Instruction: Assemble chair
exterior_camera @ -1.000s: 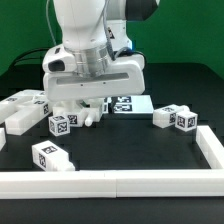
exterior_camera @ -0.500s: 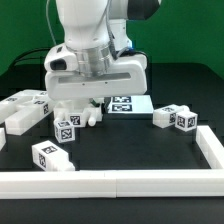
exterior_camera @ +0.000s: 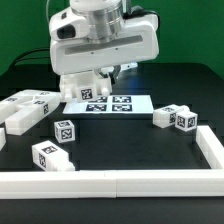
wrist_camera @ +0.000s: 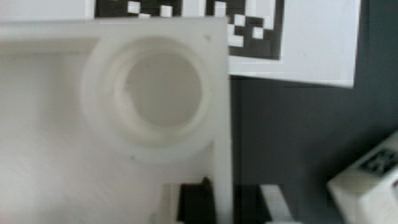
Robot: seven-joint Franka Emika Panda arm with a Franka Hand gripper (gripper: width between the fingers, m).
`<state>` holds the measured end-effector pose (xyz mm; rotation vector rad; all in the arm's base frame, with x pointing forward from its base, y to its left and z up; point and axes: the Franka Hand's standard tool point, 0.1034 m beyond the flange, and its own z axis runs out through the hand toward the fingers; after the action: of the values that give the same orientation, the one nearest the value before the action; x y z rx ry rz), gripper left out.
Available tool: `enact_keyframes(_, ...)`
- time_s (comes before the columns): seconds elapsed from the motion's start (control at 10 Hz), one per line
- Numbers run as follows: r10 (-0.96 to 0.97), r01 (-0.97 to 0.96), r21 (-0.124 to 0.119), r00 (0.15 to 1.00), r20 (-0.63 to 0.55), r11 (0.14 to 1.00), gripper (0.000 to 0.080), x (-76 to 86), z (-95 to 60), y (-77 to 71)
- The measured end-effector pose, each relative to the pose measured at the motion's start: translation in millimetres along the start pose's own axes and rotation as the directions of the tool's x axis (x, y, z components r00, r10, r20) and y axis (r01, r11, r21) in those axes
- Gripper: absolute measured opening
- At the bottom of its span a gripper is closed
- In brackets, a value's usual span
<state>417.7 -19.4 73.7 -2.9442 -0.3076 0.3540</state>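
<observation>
My gripper (exterior_camera: 95, 82) hangs above the table's back middle, shut on the edge of a white chair panel (exterior_camera: 78, 88) that is lifted off the surface. In the wrist view this panel (wrist_camera: 107, 110) fills most of the picture and has a large round ring moulded in it. Its edge sits between my gripper's (wrist_camera: 231, 200) fingers. Other chair parts lie loose: tagged white blocks at the exterior view's left (exterior_camera: 30, 106), a tagged cube (exterior_camera: 63, 130), a block near the front (exterior_camera: 50, 156), and a tagged piece on the right (exterior_camera: 176, 117).
The marker board (exterior_camera: 106, 103) lies flat under the raised panel; the marker board (wrist_camera: 205, 25) also shows in the wrist view. A long white border rail (exterior_camera: 120, 183) runs along the front and turns up the exterior view's right side (exterior_camera: 211, 148). A tagged block (wrist_camera: 374, 170) lies beside the panel.
The gripper shut on the white panel and rose with it from the table. The marker board, partly hidden before by the hand, now shows more.
</observation>
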Motion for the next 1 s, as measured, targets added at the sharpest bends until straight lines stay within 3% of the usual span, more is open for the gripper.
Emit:
enact_keyframes(0.1, 0.023, -0.023, 0.03, 1.0, -0.001, 0.999, 0.003, -10.1, 8.4, 15.0)
enact_keyframes(0.3, 0.021, -0.021, 0.027, 1.0, 0.003, 0.999, 0.003, -8.1, 7.5, 12.4)
enact_keyframes(0.4, 0.007, -0.007, 0.014, 1.0, 0.002, 1.0, 0.003, -5.6, 6.8, 10.3)
enact_keyframes(0.5, -0.095, 0.094, -0.053, 0.995, -0.021, 0.994, 0.003, 12.0, 1.1, -7.4)
enact_keyframes(0.7, -0.311, 0.3, -0.142, 0.949, -0.061, 0.943, 0.003, 50.8, -7.8, -61.5)
enact_keyframes(0.8, -0.384, 0.366, -0.178, 0.92, -0.08, 0.913, 0.003, 53.8, -4.4, -74.6)
enact_keyframes(1.0, -0.484, 0.468, -0.179, 0.873, -0.055, 0.865, 0.003, 41.7, 2.6, -66.0)
